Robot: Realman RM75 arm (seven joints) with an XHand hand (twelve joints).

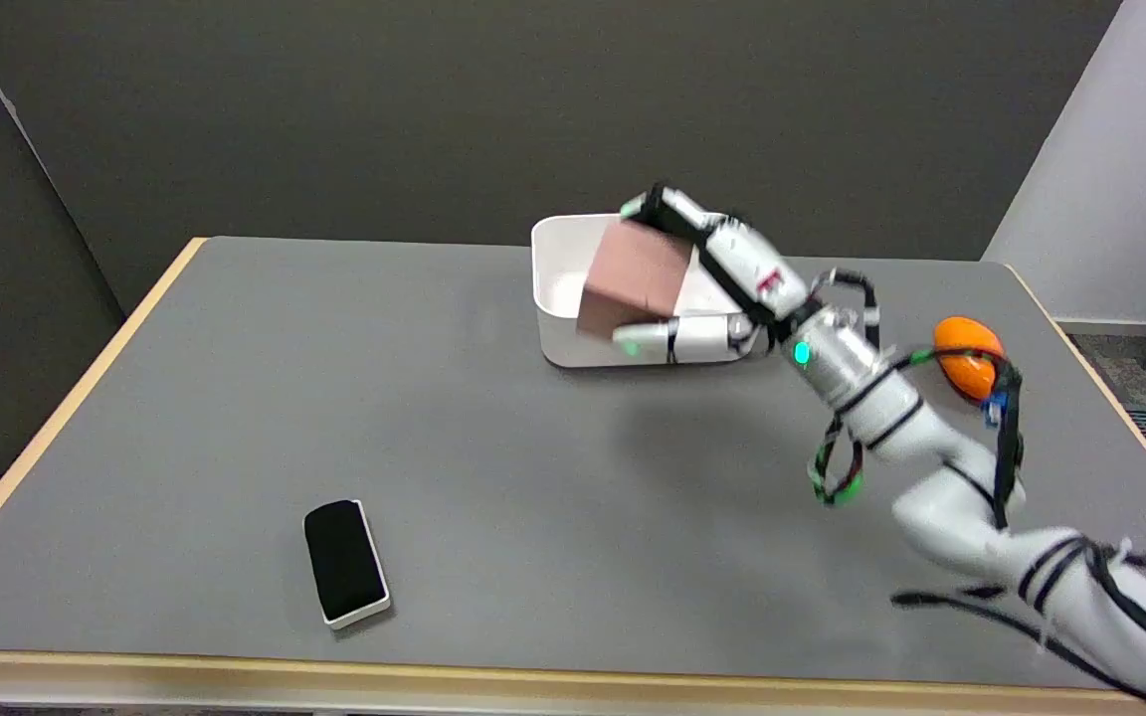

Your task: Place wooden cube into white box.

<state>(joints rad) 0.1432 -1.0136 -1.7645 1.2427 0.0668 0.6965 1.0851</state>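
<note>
My right hand (722,283) reaches in from the lower right and grips the wooden cube (633,276), a reddish-brown block, between fingers above it and the thumb below. The cube hangs tilted over the white box (555,338), which sits at the far middle of the grey table. The cube covers much of the box's inside, and the hand hides the box's right side. Whether the cube touches the box floor cannot be told.
An orange object (966,356) lies on the table to the right of the box, behind my forearm. A black eraser-like block with a white base (345,562) lies near the front left. The table's light wooden edge (66,418) runs along the left and front.
</note>
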